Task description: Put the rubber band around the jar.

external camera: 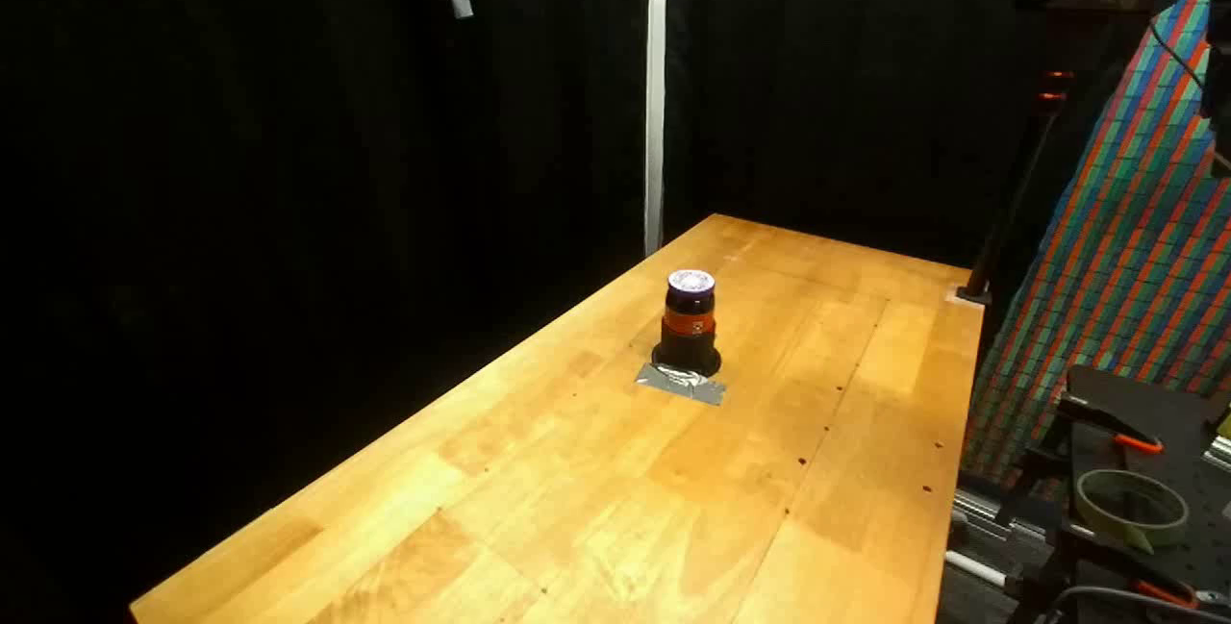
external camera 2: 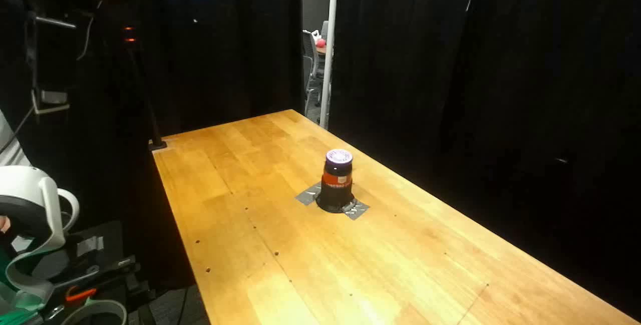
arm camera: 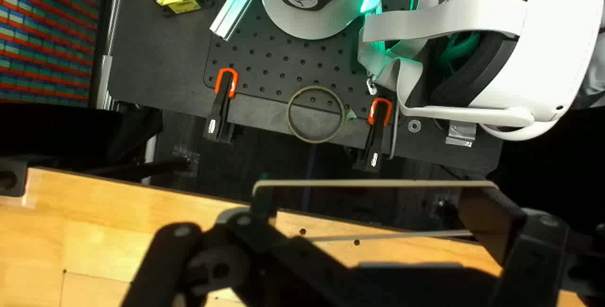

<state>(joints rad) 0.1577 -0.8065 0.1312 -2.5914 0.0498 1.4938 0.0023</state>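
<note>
Black curtains hang behind the table, where the jar stands upright, grey tape at its foot; the jaws, spread wide, carry the rubber band stretched around them.

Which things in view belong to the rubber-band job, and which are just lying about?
For the job:
thin tan rubber band
black two-fingered tool, open, band stretched around it
dark cylindrical jar with orange label, upright

Lying about:
white plastic headset
pale round tape roll
small round metal washer
</note>
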